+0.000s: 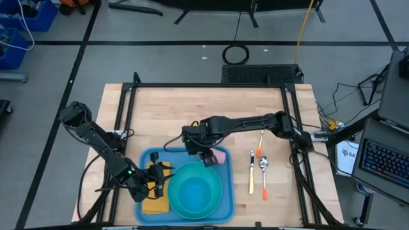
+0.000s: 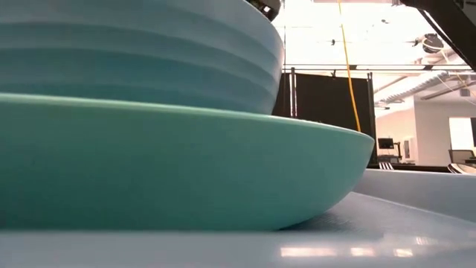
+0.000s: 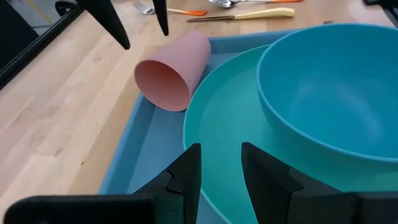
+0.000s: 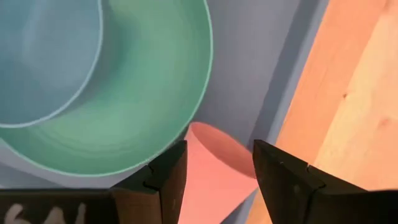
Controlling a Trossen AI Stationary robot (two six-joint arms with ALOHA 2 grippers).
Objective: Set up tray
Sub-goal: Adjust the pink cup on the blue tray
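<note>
Turquoise round plate [image 2: 178, 164] filled the foreground, nested bowl on top.
Large flat blue plastic tray [image 1: 148, 158] sat at 6 o'clock; right gripper [image 1: 208, 158], fingers apart, straddled the toppled pink ribbed cup [image 3: 173, 71]; left gripper [image 1: 155, 185] hovered slightly parted, empty. Next, I'd judge: stand the cup upright.

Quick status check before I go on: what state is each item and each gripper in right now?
tray: flat on table, loaded
plate: on tray, under bowl
bowl: upright, on plate
pink cup: tipped on its side, on tray
left gripper: open, empty, over plate rim
right gripper: open, above cup
</note>
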